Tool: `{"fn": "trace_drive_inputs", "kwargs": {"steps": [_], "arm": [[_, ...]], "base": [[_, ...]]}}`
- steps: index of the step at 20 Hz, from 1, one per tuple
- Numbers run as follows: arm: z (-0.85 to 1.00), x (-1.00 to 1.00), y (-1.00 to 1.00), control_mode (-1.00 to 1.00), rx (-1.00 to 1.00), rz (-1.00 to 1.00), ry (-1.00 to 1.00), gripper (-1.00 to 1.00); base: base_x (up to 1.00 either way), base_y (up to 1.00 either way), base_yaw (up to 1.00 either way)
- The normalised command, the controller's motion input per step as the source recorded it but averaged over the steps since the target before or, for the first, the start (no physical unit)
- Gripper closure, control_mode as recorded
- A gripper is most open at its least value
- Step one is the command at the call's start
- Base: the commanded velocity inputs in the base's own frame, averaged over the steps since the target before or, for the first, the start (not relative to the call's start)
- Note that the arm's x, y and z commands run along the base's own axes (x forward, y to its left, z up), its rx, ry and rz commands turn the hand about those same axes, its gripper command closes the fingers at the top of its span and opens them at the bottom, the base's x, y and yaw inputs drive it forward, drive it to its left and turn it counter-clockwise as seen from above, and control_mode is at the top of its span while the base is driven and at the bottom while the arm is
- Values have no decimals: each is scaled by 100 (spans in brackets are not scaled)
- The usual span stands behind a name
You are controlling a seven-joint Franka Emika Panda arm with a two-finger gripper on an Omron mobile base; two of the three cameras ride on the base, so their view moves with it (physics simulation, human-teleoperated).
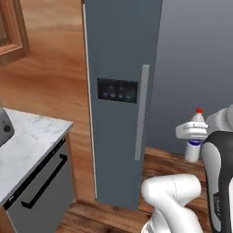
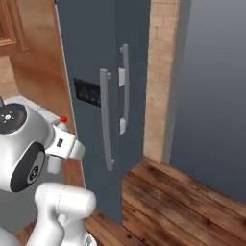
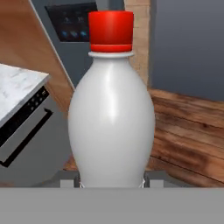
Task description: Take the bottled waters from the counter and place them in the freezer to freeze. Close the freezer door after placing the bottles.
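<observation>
Bottle (image 3: 111, 113), red-capped, stands upright in the hand (image 1: 193, 132), which is clamped around its middle and carries it in mid-air. Ahead of the hand the freezer door (image 1: 120, 91) looks shut, so the bottle could knock the handle (image 1: 141, 111) or slip if the loaded hand has to pull it. The blue label band is too small to read, and the door display (image 1: 117, 90) shows no legible writing

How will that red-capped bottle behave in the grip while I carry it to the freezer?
The red-capped bottle looks smooth and bulging, so it may slip in the gripper. Held upright around its middle, it isn't top-heavy but could tilt on quick swings. If full, probably fairly heavy.
</observation>
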Motion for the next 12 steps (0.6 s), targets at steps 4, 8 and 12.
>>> {"fn": "trace_drive_inputs", "kwargs": {"steps": [4, 8, 12], "arm": [[0, 0, 0, 100, 0, 0, 0, 100], [0, 0, 0, 100, 0, 0, 0, 100], [0, 0, 0, 100, 0, 0, 0, 100]], "base": [[-37, 0, -86], [-31, 0, -77], [3, -13, -70]]}}
